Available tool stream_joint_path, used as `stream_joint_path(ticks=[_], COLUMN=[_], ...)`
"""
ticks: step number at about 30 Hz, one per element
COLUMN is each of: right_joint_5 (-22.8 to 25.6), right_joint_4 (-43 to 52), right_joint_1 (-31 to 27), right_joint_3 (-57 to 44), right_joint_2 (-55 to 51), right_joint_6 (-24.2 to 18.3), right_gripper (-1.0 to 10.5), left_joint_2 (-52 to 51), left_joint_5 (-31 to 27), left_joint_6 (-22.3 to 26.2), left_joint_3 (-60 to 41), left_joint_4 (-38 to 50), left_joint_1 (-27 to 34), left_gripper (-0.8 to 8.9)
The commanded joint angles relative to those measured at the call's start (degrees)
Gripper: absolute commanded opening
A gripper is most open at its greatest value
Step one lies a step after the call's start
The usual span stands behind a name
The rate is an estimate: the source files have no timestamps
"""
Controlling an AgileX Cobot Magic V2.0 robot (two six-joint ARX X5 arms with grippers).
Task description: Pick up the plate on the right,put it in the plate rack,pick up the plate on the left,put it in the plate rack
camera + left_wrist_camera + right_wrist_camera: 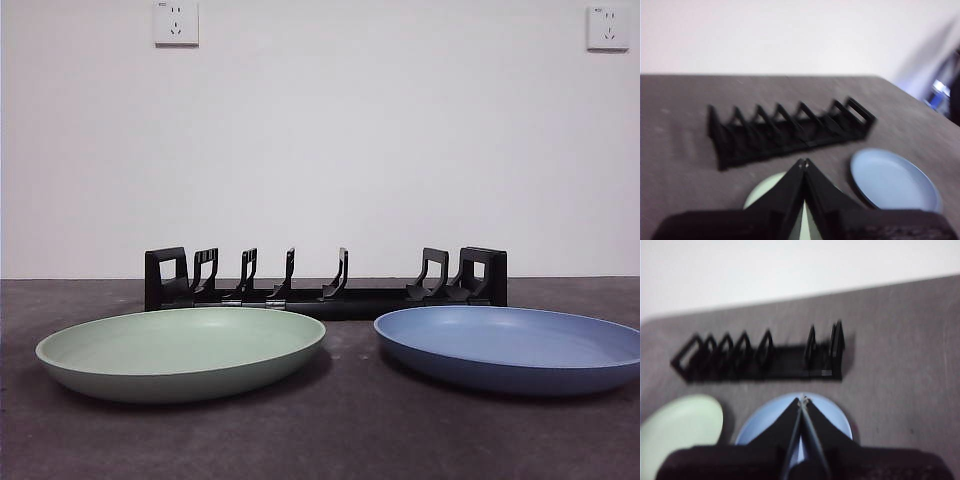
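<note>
A blue plate (512,345) lies flat on the right of the table, and a pale green plate (182,350) lies flat on the left. Behind them stands the black plate rack (325,283) with its row of upright prongs, nothing in it. My left gripper (803,162) hangs shut high above the green plate (762,194), with the blue plate (892,180) and the rack (785,130) beyond it. My right gripper (802,400) is shut above the blue plate (832,415); the green plate (682,432) and the rack (760,357) also show there. Neither arm appears in the front view.
The dark grey table (340,440) runs back to a white wall with two sockets (176,22). The table's far right edge (900,90) shows in the left wrist view, with some blurred blue and dark things beyond it.
</note>
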Motion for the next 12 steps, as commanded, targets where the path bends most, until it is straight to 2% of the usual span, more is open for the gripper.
stream_joint_path(ticks=[1, 5, 12], right_joint_5=[-0.50, -1.55, -4.87], right_joint_4=[-7.08, -15.15, -24.44], right_joint_1=[0.00, 0.02, 0.04], right_joint_3=[5.51, 12.07, 17.70], right_joint_2=[4.63, 10.78, 16.94], right_joint_6=[-5.40, -8.90, -13.86], right_gripper=[-0.1, -0.1, -0.1], left_joint_2=[3.34, 7.17, 9.09], left_joint_5=[2.32, 3.17, 3.54], left_joint_6=[5.66, 10.73, 13.03], left_joint_3=[4.37, 10.29, 13.88], left_joint_4=[-6.05, -14.47, -20.39], left_joint_1=[0.17, 0.00, -2.47], left_gripper=[-0.06, -0.06, -0.06])
